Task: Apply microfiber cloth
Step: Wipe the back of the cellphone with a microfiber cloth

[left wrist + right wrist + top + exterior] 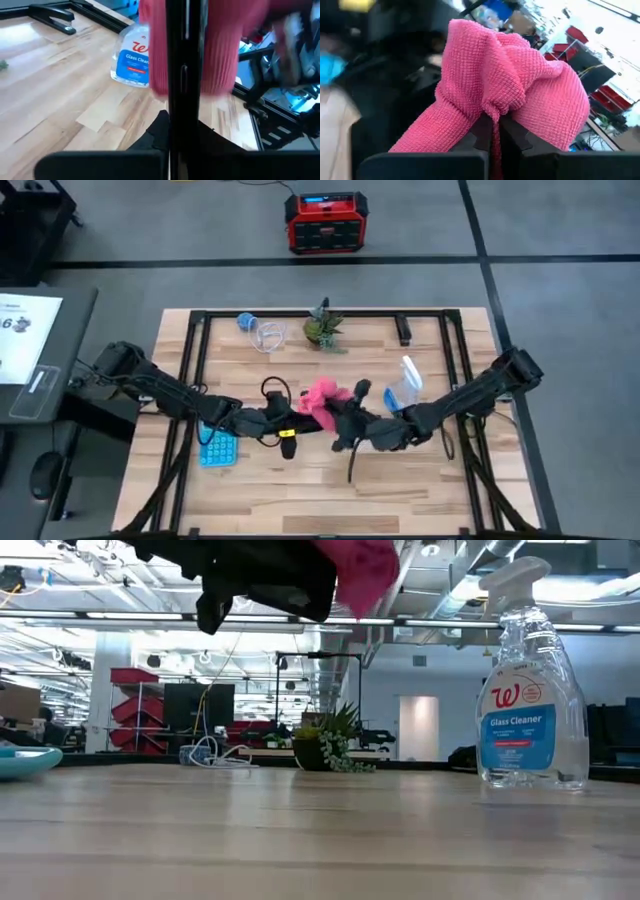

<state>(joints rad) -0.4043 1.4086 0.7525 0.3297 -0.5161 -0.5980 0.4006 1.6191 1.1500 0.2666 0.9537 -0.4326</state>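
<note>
while both arms met over the middle of the surface (330, 490), the microfiber cloth (322, 400) hung bunched in the air between them, well clear of the wood. right gripper (492, 131) was clamped on a pinched fold of the cloth, the rest draped over its fingers. left gripper (175, 145) was clenched on the black phone (184, 60), held edge-on and upright, with the cloth just behind it, against or nearly against one face; couldn't tell actual contact from the left wrist view.

judgement: the step in hand was wiping the phone with the cloth, mid-air.

how to do it well, as i read it:
- keep the phone grip firm and steady so the left arm acts as a fixture; any wobble wastes the stroke.
- bring a broad pad of cloth onto the face, not the pinched knot; the bunch offered little flat area.
- stroke along the long axis of the phone with light pressure, or it could get levered out of the left gripper.
- avoid the fingers of either gripper snagging loose cloth.

glass cleaner bottle (406, 383) stood just beyond the right arm, and the light blue calculator (217, 448) lay under the left one; both were near enough to be worth minding on any wide sweep.
</note>
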